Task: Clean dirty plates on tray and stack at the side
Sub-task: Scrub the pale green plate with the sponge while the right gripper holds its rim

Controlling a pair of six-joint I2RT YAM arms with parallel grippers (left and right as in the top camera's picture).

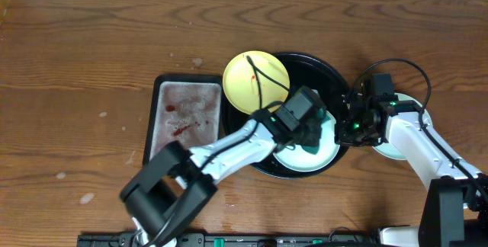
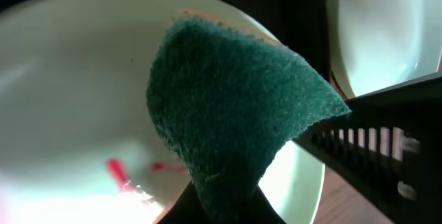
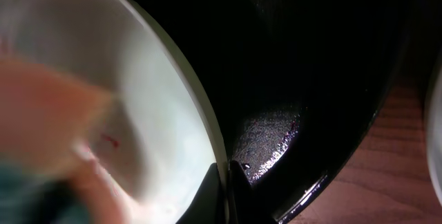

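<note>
Now | left gripper clamped on green sponge over red-smeared mint plate | right gripper pinched shut on that plate's rim | plate lies in black tray | yellow plate overlaps tray's rim | second mint plate beside tray.

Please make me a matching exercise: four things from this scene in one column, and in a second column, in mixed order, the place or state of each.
Things:
1. yellow plate
2. green sponge
3. grey tray
4. mint plate in the black tray

Places or states:
A. held by the left gripper
B. rim pinched by the right gripper
C. overlapping the black tray's rim
D. left of the yellow plate

Pairs: 1-C, 2-A, 3-D, 4-B
</note>
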